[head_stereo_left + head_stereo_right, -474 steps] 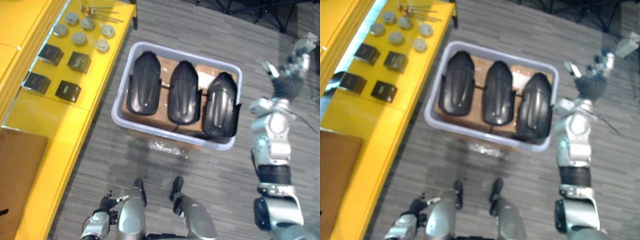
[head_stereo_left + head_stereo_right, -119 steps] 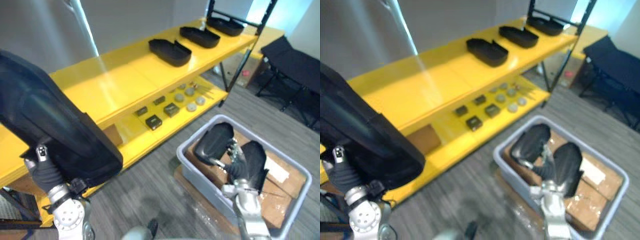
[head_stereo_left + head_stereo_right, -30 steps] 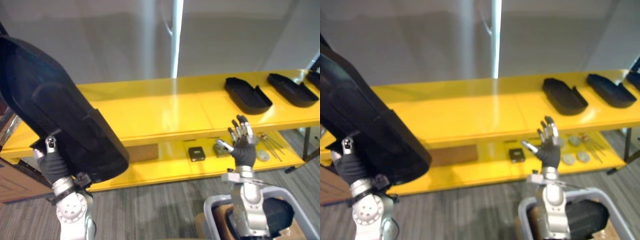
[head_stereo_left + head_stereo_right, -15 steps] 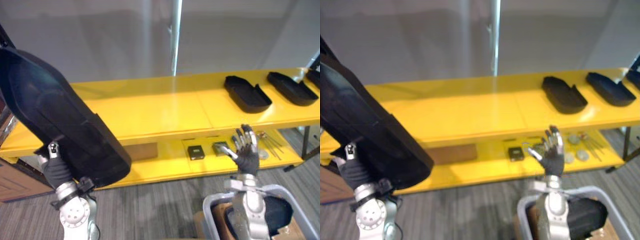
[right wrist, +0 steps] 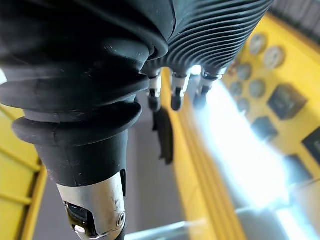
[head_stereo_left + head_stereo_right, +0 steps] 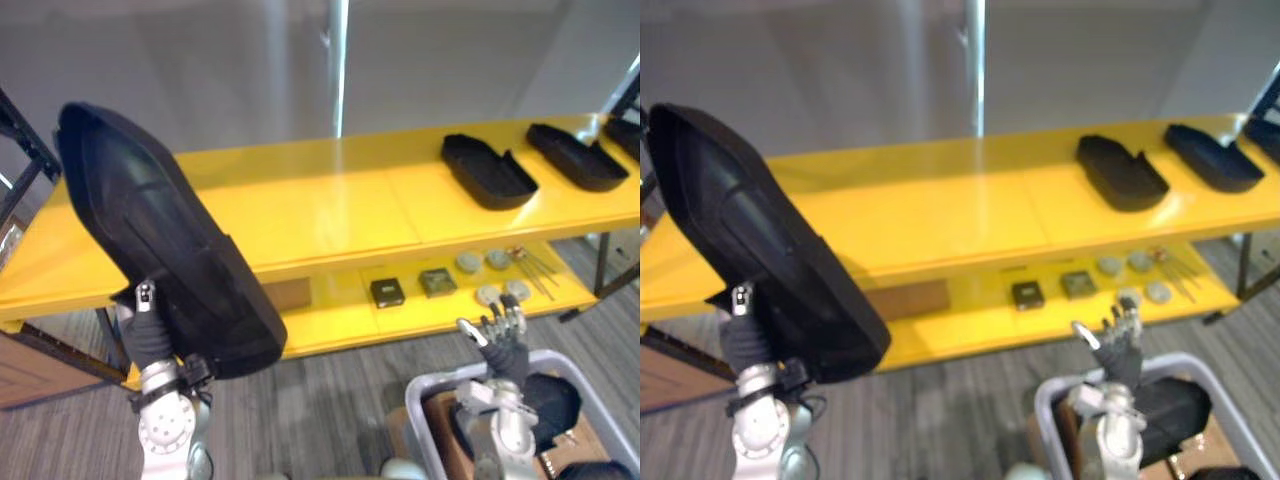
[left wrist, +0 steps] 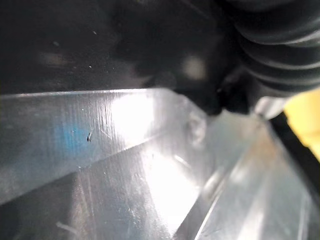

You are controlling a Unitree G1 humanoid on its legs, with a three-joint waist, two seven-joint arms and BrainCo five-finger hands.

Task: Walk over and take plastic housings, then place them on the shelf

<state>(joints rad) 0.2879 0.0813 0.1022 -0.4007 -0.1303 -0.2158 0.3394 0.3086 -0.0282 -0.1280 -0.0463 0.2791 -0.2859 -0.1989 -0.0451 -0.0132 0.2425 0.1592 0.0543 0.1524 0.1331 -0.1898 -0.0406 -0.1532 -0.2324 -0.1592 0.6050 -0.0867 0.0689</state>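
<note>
- In the eye views my left hand (image 6: 149,338) is raised before the left end of the yellow shelf (image 6: 330,205), with the big black housing (image 6: 160,235) held tilted in it.
- The left wrist view sits tight against the housing's dark surface, and I cannot tell how that hand grips.
- My right hand (image 6: 505,340) is upright over the grey bin (image 6: 418,412), well apart from the housing.
- The right wrist view shows its fingers (image 5: 175,97) straight, spread and empty, with grey discs (image 5: 257,88) on the shelf's lower level beyond.
- A second housing (image 6: 550,400) lies in the bin.
</note>
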